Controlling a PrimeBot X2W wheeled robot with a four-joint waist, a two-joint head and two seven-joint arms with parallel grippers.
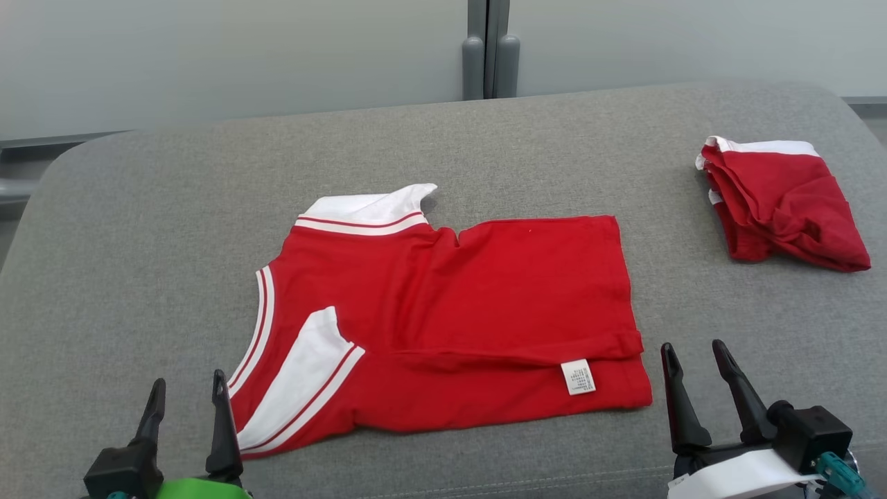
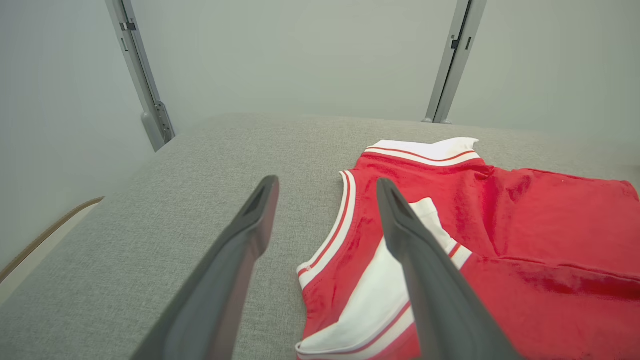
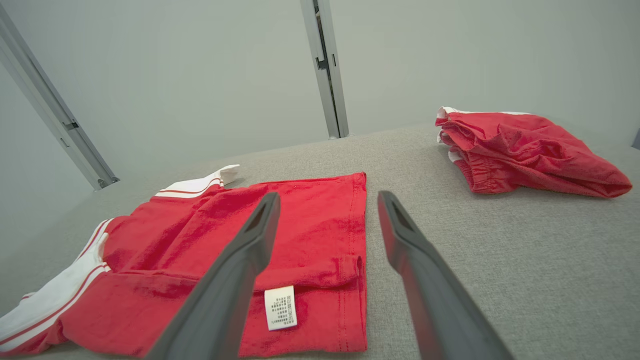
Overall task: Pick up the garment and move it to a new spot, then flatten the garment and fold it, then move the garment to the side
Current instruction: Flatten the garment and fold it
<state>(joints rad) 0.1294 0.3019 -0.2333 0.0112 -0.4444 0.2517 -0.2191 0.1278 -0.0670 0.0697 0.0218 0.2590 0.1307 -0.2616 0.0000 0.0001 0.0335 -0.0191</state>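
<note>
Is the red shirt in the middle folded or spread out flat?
Partly folded: the red shirt has its near edge turned over, care label showing.

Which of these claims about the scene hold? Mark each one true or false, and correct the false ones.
1. The red shirt lies spread on the grey cushion. True.
2. The left gripper is shut on the red shirt. False: its jaws stand open and hold nothing.
3. A second red garment lies bundled at the far right of the grey cushion. True.
4. The white label sits beside the collar. False: it is at the shirt's near edge, close to the right gripper, away from the collar.
5. The right gripper is open. True.
</note>
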